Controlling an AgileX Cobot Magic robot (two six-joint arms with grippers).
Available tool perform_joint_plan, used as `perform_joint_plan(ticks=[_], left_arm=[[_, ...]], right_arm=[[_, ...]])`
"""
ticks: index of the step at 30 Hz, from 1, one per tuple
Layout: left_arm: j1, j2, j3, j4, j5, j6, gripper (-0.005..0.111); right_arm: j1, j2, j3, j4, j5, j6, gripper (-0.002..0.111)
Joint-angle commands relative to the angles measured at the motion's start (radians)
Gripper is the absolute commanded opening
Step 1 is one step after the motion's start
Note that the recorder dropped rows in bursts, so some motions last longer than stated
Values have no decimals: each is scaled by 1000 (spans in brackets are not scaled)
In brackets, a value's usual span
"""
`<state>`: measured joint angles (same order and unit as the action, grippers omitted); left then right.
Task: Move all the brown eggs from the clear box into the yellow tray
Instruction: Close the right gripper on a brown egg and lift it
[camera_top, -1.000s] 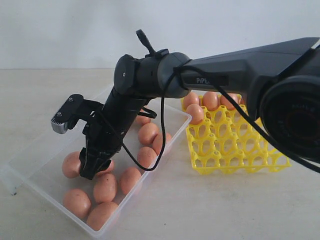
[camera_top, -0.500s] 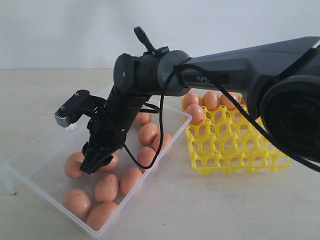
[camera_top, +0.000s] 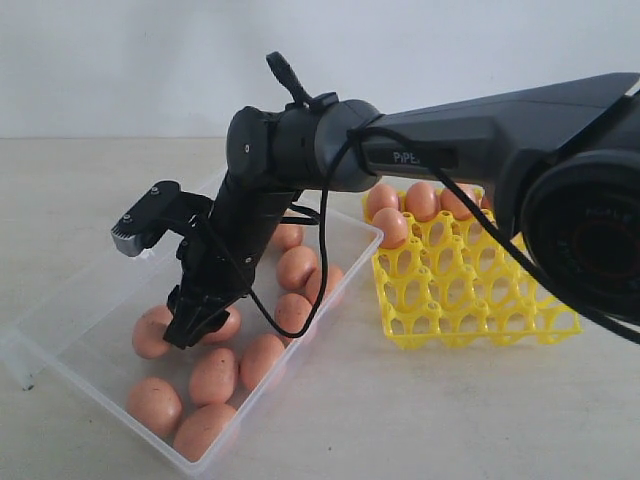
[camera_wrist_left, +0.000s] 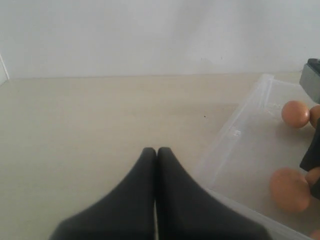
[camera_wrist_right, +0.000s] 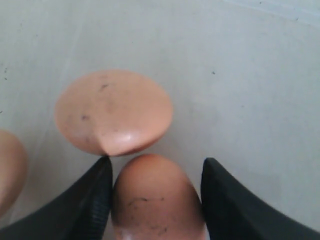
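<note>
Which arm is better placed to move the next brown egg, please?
Right. The right gripper clasps a brown egg inside the clear box; the left gripper sits shut outside it.

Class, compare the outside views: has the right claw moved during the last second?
Yes. Against the clear box, the right claw has shifted slightly right, toward the yellow tray.

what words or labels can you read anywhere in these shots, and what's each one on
"PiPE": white lettering on the right arm; the black cable crosses where the lettering ends.
Faint marks on the round dark housing: too blurred to read.
Both wrist views: no text.
</note>
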<state>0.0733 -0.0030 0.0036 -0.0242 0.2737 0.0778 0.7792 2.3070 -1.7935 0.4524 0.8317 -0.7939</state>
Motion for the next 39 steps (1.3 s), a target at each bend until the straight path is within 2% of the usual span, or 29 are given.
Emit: perform_joint_plan(ticks=[1,4,19,22,24,27,28,29,39], left_arm=[[-5,3,-4,-1,8,6,-4],[-5,3,-4,-1,8,6,-4],[-5,3,-4,-1,8,6,-4],[-5,3,-4,-1,8,6,-4],[-5,3,-4,-1,8,6,-4],[-5,3,-4,-1,8,6,-4],[-5,3,-4,-1,8,6,-4],[-5,3,-4,-1,8,6,-4],[-5,3,-4,-1,7,6,-4]], right_arm=[[-1,-2,-6,-15,32,16,58],[-1,-2,-6,-17,26,16,67],[-1,-2,2,-85,79,69,66],[-1,-2,2,-99,77,130,64],[-1,-2,2,-103,77,164,52],[-1,-2,2,-150,89,220,22],[-1,-2,2,-168,93,232,6],[-1,-2,2,-187,96,242,0],[-1,-69,-62,-221,66,246,0]])
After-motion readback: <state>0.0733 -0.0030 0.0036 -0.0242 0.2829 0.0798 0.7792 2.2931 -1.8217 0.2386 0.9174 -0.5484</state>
